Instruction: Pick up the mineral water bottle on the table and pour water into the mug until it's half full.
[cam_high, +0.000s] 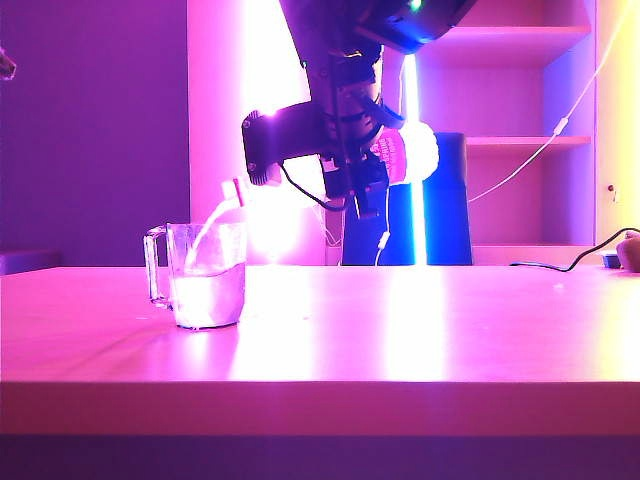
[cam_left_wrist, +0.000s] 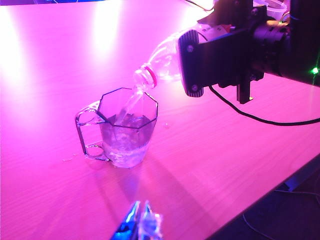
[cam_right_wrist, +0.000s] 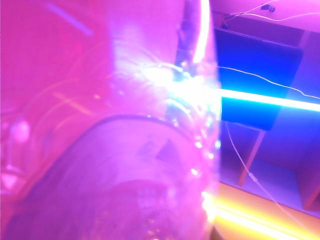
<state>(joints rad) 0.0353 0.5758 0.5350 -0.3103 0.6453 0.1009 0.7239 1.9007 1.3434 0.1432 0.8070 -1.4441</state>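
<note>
1. Tabletop (cam_high: 420, 330) is kept dry if the stream is held inside the rim.
2. Mineral water bottle (cam_left_wrist: 165, 57), pinched in the right gripper (cam_high: 355, 150) jaws, is tipped over the mug.
3. Mug (cam_high: 205, 275) looks roughly half full; tilt should be eased back.
4. Left gripper (cam_left_wrist: 141, 220) jaws are nearly pressed together, hovering near the mug.

The exterior view sits low at the wooden surface (cam_high: 400, 340) edge, facing level toward the shelves. The left wrist view looks down from nearby on the clear glass mug (cam_left_wrist: 127, 132), shared with the exterior. The right wrist view presses against the clear plastic mineral water bottle (cam_right_wrist: 130, 165).
</note>
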